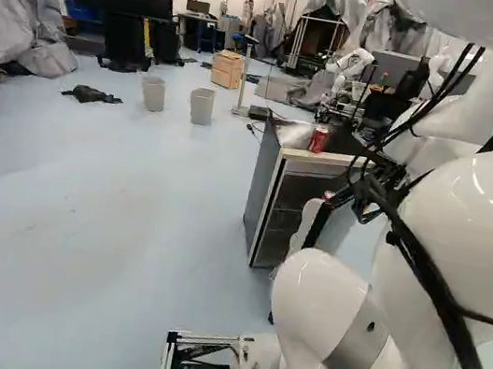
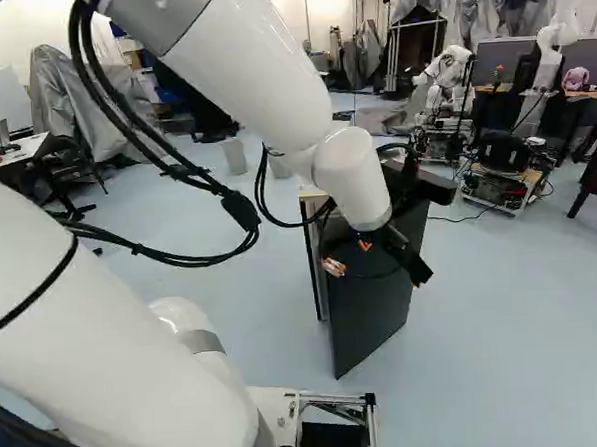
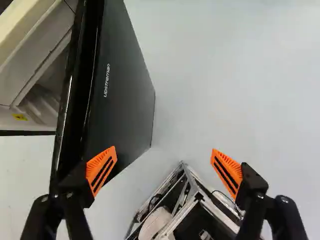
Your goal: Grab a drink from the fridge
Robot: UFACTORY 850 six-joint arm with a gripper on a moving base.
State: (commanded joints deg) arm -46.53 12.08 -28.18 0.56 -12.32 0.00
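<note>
Spread end effector, fridge door beside it

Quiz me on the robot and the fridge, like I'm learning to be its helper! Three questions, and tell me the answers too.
1. True or false: the door of the fridge is open.
2. What stands on top of the fridge?
A) a blue bowl
B) a red can
C) a yellow banana
3. Fill the gap: the two fingers of the tool stand wide ____.

Key: 1 true; 2 B; 3 apart
</note>
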